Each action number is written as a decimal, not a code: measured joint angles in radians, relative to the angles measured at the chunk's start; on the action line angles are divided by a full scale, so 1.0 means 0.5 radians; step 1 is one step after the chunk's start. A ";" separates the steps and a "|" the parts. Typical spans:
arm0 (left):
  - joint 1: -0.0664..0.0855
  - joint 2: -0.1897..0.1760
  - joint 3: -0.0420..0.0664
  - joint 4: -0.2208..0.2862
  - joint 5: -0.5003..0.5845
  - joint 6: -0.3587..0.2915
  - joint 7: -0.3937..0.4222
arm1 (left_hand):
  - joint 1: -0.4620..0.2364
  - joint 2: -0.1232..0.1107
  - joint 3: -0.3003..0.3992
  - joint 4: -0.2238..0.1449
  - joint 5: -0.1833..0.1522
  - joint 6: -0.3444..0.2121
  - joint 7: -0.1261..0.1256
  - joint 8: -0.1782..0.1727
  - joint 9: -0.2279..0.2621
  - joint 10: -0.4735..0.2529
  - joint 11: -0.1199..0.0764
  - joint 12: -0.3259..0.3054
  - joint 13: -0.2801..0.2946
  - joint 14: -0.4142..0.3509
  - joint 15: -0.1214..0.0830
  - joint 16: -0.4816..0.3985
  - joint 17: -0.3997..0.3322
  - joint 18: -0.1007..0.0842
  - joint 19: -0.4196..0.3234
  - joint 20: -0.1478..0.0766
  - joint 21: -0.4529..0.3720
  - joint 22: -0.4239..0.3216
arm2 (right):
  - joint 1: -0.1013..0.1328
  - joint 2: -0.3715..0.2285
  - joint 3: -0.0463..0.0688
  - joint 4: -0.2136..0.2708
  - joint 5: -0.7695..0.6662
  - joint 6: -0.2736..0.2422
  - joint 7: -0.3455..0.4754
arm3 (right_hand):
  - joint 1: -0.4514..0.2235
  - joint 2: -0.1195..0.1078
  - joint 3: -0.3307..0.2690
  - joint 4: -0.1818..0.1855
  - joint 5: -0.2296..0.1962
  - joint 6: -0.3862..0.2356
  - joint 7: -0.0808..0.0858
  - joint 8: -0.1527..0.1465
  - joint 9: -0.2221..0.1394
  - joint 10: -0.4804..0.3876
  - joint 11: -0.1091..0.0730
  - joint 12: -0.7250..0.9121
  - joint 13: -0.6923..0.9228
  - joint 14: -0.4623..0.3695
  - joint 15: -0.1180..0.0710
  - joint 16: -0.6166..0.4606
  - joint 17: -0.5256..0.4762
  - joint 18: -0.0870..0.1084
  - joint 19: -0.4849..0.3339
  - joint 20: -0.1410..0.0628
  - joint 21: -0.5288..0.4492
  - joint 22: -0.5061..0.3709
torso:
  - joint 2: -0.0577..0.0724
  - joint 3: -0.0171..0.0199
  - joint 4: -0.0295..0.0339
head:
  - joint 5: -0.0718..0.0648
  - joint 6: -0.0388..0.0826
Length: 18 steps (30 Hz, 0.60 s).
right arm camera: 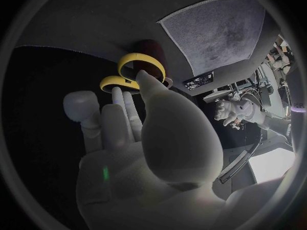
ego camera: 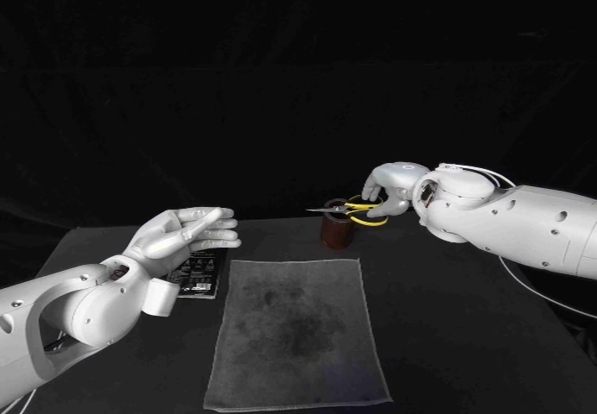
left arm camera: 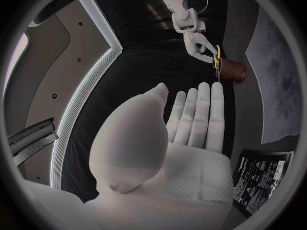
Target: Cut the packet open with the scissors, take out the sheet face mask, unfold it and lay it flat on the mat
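Pinching the scissors point(ego camera: 355, 210) by their yellow handles with the right hand point(ego camera: 388, 191) at the brown cup point(ego camera: 337, 233), probably to lift them out; holding the left hand point(ego camera: 186, 235) flat and empty near the packet point(ego camera: 202, 276), just beside the mat point(ego camera: 298, 336)

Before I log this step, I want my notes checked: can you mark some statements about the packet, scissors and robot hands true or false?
1. The black rectangular packet lies on the grey fabric mat. False: it lies on the black table, beside the mat.
2. The right robot hand grips the yellow-handled scissors. True.
3. The left robot hand holds the packet. False: it hovers open above it, holding nothing.
4. The brown cylindrical cup stands beyond the mat's far edge. True.
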 measured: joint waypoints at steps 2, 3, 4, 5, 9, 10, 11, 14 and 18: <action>0.002 0.000 0.000 -0.001 0.000 0.000 -0.001 | 0.000 0.000 0.000 0.000 0.000 0.000 0.000 0.000 0.000 0.000 0.000 0.000 0.000 0.000 0.000 0.000 0.000 0.000 0.000 0.000 0.000 0.000 | -0.001 -0.001 -0.001 0.000 0.008 0.010 0.002 | 0.000 0.000 0.001 0.012 0.000 0.009 0.008 0.000 0.003 0.010 0.003 0.008 0.000 0.000 0.000 0.018 0.017 0.000 0.008 -0.005 0.020 0.027 | 0.002 -0.0013 0.000 | 0.000 0.000; 0.003 0.000 0.000 -0.002 0.000 0.000 -0.002 | 0.000 0.000 0.000 0.000 0.000 0.000 0.000 0.000 0.000 0.000 0.000 0.000 0.000 0.000 0.000 0.000 0.000 -0.001 0.000 0.000 0.000 0.000 | -0.001 -0.002 -0.001 0.000 0.013 0.015 0.003 | 0.000 0.000 0.006 0.017 0.000 0.013 0.012 0.000 0.003 0.014 0.000 0.013 0.000 0.000 0.000 0.029 0.030 -0.001 0.014 0.001 0.031 0.043 | 0.004 -0.0025 0.000 | 0.000 0.000; 0.004 0.000 0.000 -0.004 0.000 0.000 -0.003 | 0.000 0.000 0.000 0.000 0.000 0.000 0.000 0.000 0.000 0.000 0.000 0.000 0.000 0.000 0.000 0.000 0.000 -0.001 0.000 0.000 0.000 0.000 | -0.002 -0.003 -0.001 0.001 0.018 0.019 0.005 | 0.000 0.000 0.007 0.018 0.000 0.014 0.012 0.000 0.004 0.021 0.000 0.013 0.000 0.000 0.000 0.035 0.037 -0.001 0.014 0.001 0.038 0.052 | 0.005 -0.0023 0.000 | 0.000 0.000; 0.005 0.000 0.000 -0.005 0.000 0.000 -0.004 | 0.000 0.000 0.000 0.000 0.000 0.000 0.000 0.000 0.000 0.000 0.000 0.000 0.000 0.000 0.000 0.000 0.000 -0.001 0.000 0.000 0.000 0.000 | -0.002 -0.004 -0.001 0.002 0.025 0.024 0.006 | 0.000 0.000 0.012 0.023 0.000 0.014 0.012 0.000 0.007 0.024 0.003 0.013 0.000 0.000 0.000 0.043 0.043 -0.001 0.014 0.001 0.042 0.060 | 0.006 -0.0031 0.000 | 0.001 -0.001; 0.007 0.003 0.000 -0.009 0.000 0.000 -0.007 | 0.000 0.000 0.000 0.000 0.000 0.000 0.000 0.000 0.000 0.000 0.000 0.000 0.000 0.000 0.000 0.000 0.000 -0.013 0.000 0.000 0.000 0.000 | -0.003 -0.002 -0.002 -0.002 0.046 0.032 0.011 | 0.000 0.000 0.019 0.030 0.000 0.028 0.021 0.000 0.010 0.032 -0.001 0.023 0.000 0.000 0.000 0.059 0.067 -0.002 0.014 0.001 0.054 0.087 | 0.010 -0.0036 -0.002 | 0.004 0.003; 0.007 0.003 0.000 -0.011 0.000 0.000 -0.007 | 0.000 0.000 0.000 0.000 0.000 0.000 0.000 0.000 0.000 0.000 0.000 0.000 0.000 0.000 0.000 0.000 0.000 -0.014 0.000 0.000 0.000 0.000 | -0.004 0.001 -0.002 -0.004 0.050 0.033 0.012 | 0.000 0.000 0.019 0.030 0.000 0.028 0.021 0.000 0.010 0.038 0.003 0.023 0.000 0.000 0.000 0.063 0.070 -0.002 0.018 0.005 0.062 0.093 | 0.011 -0.0036 -0.003 | 0.004 0.005; 0.007 0.004 0.000 -0.011 0.000 0.000 -0.008 | 0.000 0.000 0.000 0.000 0.000 0.000 0.000 0.000 0.000 0.000 0.000 0.000 0.000 0.000 0.000 0.000 0.000 -0.013 0.000 0.000 0.000 0.000 | -0.004 0.003 -0.002 -0.006 0.053 0.033 0.013 | 0.000 0.000 0.025 0.036 0.000 0.028 0.021 0.000 0.010 0.039 0.003 0.023 0.000 0.000 0.000 0.070 0.075 -0.002 0.025 0.004 0.071 0.101 | 0.011 -0.0036 -0.004 | 0.004 0.006; 0.008 0.008 0.000 -0.014 0.000 0.000 -0.010 | 0.000 0.000 0.000 0.000 0.000 0.000 0.000 0.000 0.000 0.000 0.000 0.000 0.000 0.000 0.000 0.000 0.001 0.005 0.000 0.000 0.000 0.000 | -0.005 0.016 -0.002 -0.019 0.064 0.035 0.014 | 0.000 0.000 0.028 0.039 0.000 0.028 0.020 0.000 0.011 0.039 0.003 0.023 0.000 0.000 0.000 0.082 0.098 -0.013 0.031 -0.002 0.085 0.122 | 0.015 -0.0036 -0.003 | 0.003 0.014; 0.008 0.011 0.000 -0.017 0.000 0.000 -0.013 | 0.000 0.000 0.000 0.000 0.000 0.000 0.000 0.000 0.000 0.000 0.000 0.000 0.000 0.000 0.000 0.000 0.002 0.007 0.000 0.000 0.000 0.000 | -0.009 0.041 -0.001 -0.045 0.074 0.039 0.016 | 0.000 0.000 0.036 0.047 0.000 0.028 0.020 0.000 0.010 0.039 0.003 0.023 0.000 -0.001 0.000 0.089 0.102 -0.014 0.031 -0.002 0.092 0.133 | 0.018 -0.0036 0.000 | 0.000 0.021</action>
